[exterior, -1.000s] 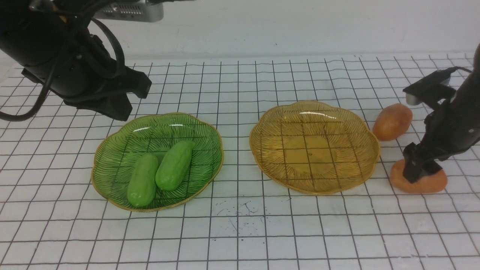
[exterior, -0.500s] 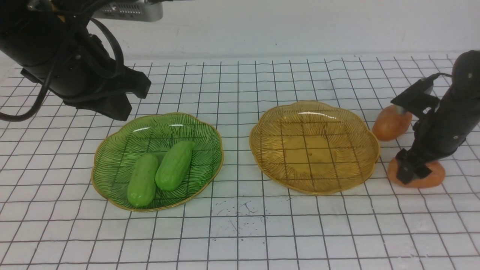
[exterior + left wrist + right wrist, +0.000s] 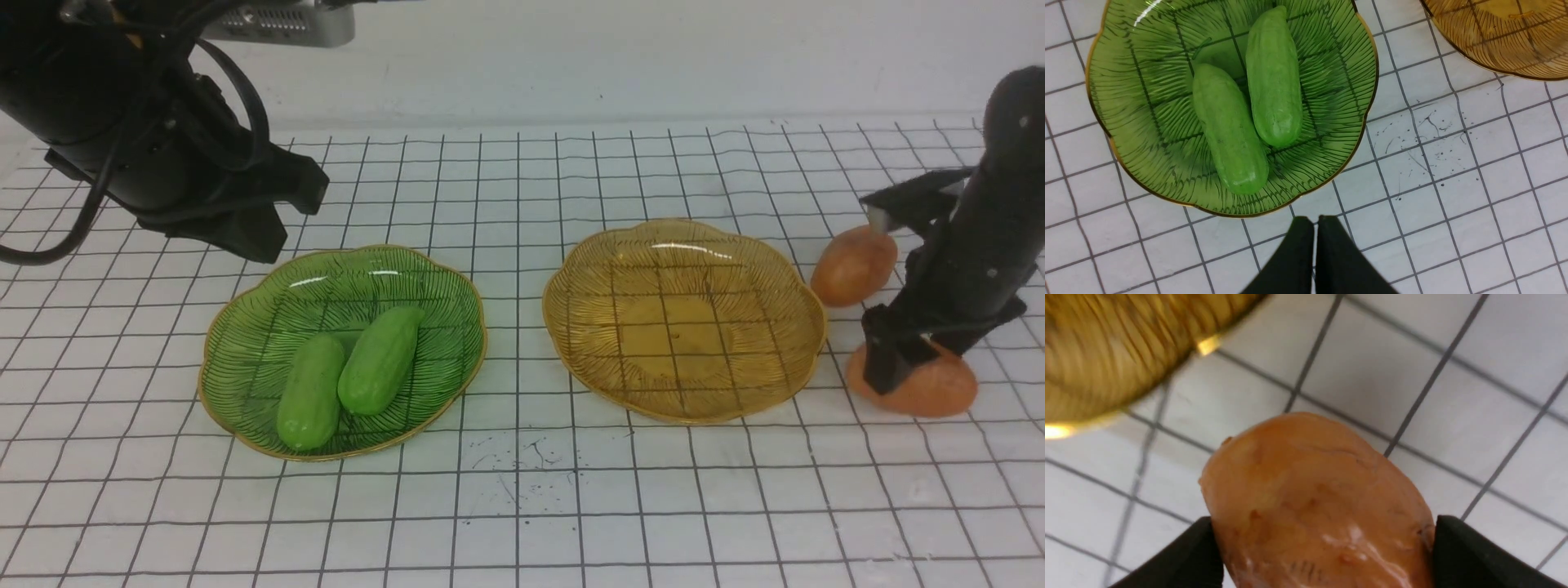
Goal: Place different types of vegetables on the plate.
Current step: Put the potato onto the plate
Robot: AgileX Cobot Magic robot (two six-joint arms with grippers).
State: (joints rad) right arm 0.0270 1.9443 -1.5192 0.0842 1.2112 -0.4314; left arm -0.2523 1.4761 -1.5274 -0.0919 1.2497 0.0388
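Right claw (image 3: 902,371) is open around the near potato (image 3: 939,392), fingers (image 3: 1180,559) at both flanks; potato on the bench (image 3: 522,506) beside the yellow plate (image 3: 686,327). Grasp appears imminent. Left claw (image 3: 1314,228) clenched, empty. Both cucumbers (image 3: 380,359) lie in the green plate (image 3: 245,327).

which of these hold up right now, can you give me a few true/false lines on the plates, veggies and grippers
1. Both cucumbers lie in the green plate. True.
2. The amber plate holds one potato. False: it holds nothing; the near potato and far potato sit on the table to its right.
3. The right gripper has a jaw on each side of the near potato. True.
4. The left gripper is open over the amber plate. False: it is shut, beside the green plate.
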